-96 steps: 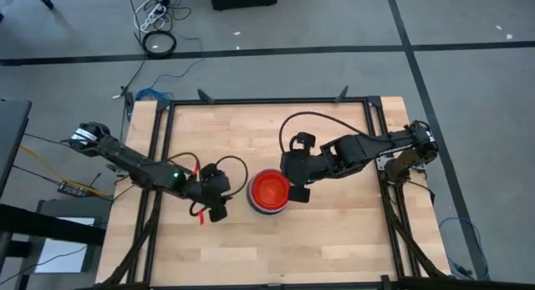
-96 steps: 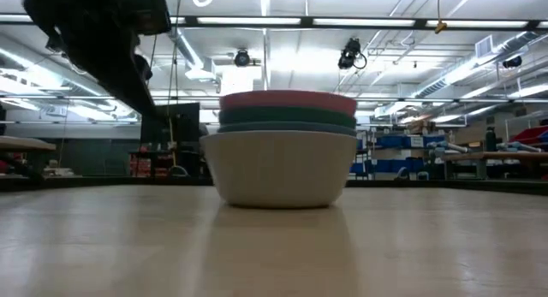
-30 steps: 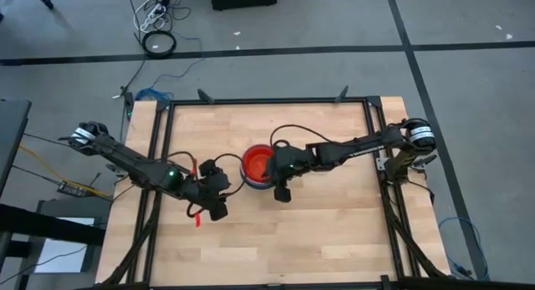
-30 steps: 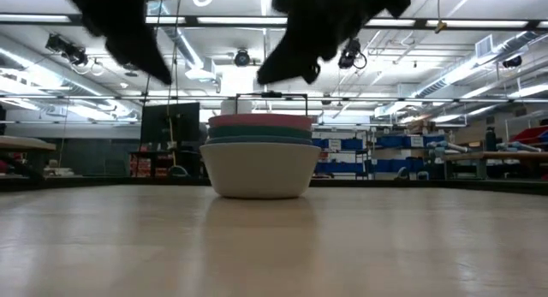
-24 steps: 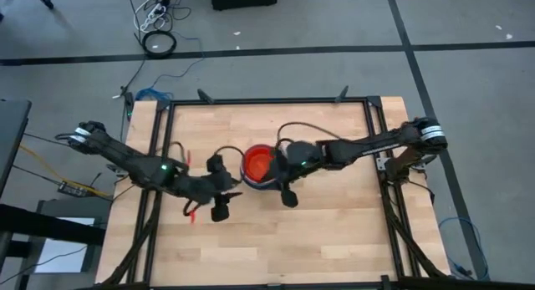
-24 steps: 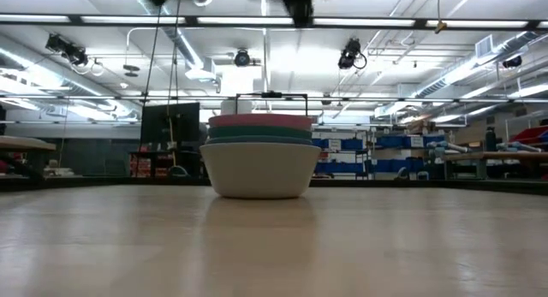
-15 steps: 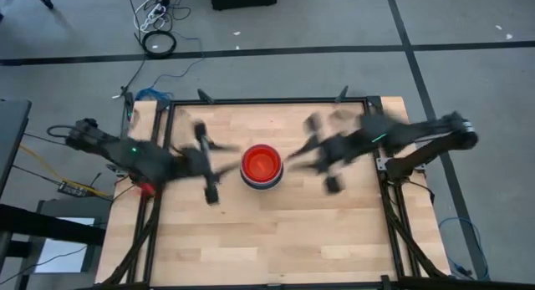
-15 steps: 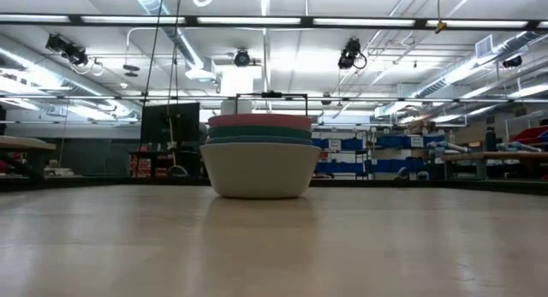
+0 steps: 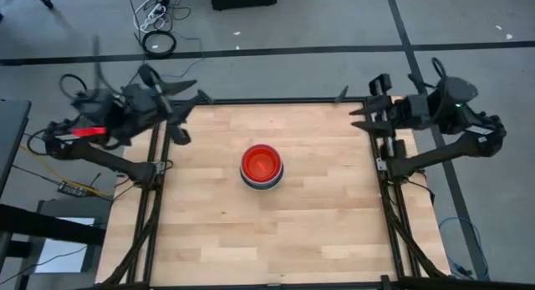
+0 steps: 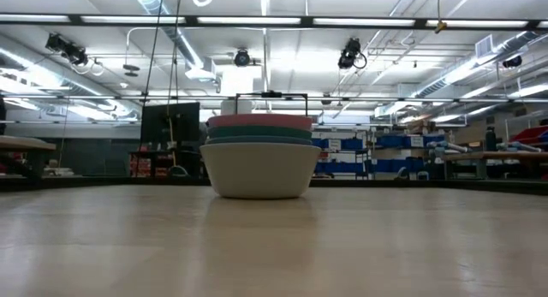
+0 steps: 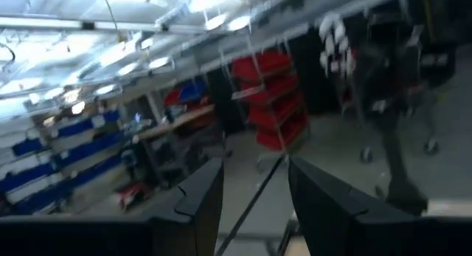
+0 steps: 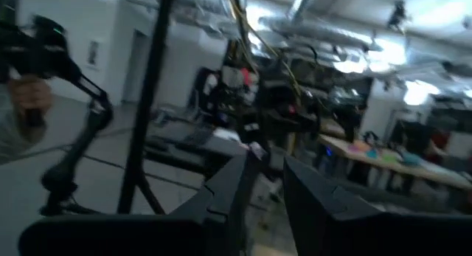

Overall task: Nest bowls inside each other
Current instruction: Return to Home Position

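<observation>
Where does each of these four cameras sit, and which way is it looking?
High view: overhead, facing down on the table; shows left gripper, right gripper, bowl stack.
Low view: tabletop level, facing the room; same bowl stack, no arms.
Left wrist: on that arm, facing the room past its fingers.
Right wrist: likewise.

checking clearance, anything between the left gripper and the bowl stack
Nothing: only bare tabletop between the left gripper and the bowl stack, per the high view.

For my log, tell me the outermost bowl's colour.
The outermost bowl is pale grey-white; low view shows it best.
</observation>
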Tool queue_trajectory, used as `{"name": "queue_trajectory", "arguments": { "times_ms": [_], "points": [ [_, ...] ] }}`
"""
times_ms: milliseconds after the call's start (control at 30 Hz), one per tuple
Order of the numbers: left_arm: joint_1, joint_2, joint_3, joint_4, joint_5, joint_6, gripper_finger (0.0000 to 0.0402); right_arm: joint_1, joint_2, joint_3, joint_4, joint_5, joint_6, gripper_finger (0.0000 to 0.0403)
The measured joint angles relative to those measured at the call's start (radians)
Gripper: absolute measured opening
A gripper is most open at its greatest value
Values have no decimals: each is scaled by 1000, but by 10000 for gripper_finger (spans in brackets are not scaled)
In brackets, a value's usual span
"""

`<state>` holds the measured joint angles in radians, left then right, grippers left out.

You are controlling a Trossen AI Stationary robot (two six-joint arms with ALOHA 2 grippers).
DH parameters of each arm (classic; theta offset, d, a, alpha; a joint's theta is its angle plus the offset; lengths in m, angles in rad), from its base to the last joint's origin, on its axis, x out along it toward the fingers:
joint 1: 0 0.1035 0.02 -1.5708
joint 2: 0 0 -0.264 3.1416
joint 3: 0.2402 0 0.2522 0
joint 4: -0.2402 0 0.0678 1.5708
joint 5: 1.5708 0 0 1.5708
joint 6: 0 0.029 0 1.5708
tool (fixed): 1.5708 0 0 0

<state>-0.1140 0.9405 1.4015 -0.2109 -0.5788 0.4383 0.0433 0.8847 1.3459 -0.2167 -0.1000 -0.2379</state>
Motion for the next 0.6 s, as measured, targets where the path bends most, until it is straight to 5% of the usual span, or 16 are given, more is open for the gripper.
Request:
{"name": "queue_trajectory", "arguments": {
  "times_ms": [267,433,600],
  "points": [
    [177,-60,-1,-174,79,-95,163,-138,-4,-2,-45,-61,50,82],
    [199,-196,0,-183,84,-138,163,-183,-58,-2,-52,-133,65,84],
    [199,-332,2,-176,79,-139,163,-203,-120,-2,-64,-92,106,82]
  ]
}}
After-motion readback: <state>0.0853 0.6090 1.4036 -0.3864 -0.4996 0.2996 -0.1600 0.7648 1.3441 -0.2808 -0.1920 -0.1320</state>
